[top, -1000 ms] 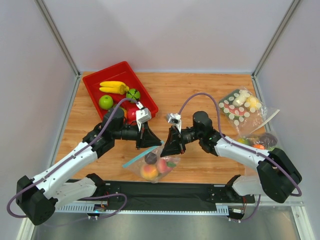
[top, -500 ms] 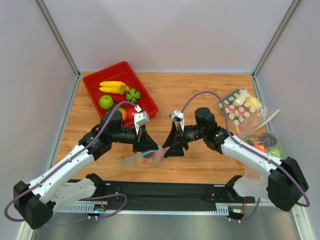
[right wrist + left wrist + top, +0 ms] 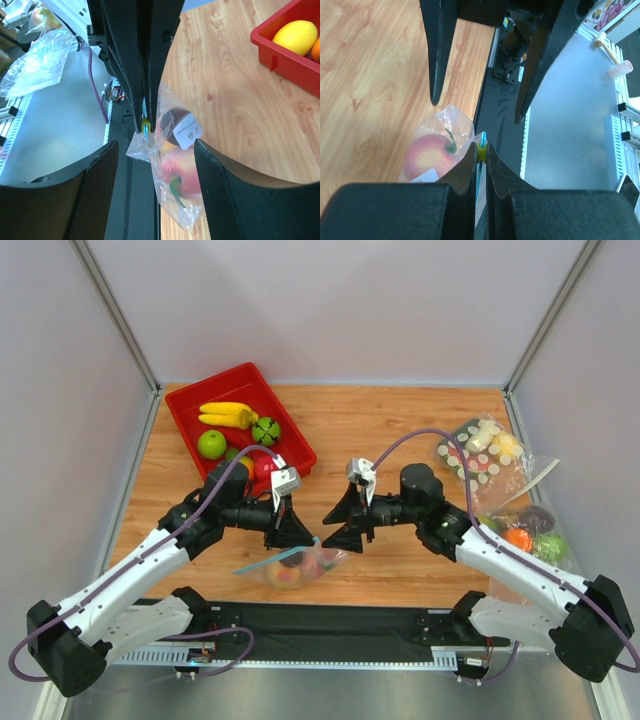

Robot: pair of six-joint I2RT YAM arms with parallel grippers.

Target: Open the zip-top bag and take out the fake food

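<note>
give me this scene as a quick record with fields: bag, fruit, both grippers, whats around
left gripper: fingers shut on the zip strip of the zip-top bag
right gripper: fingers open, facing the bag, holding nothing
zip-top bag: hanging from the left fingers
fake food: inside the bag; peach and a dark fruit visible
task state: nothing removed yet
surroundings: red tray with bananas and green apple at back left; bigger clear bag at right

The 2 arms reached inward, fingertips facing each other. The left gripper (image 3: 302,538) pinched the zip-top bag (image 3: 300,566); the right gripper (image 3: 328,530) stood with jaws apart.
</note>
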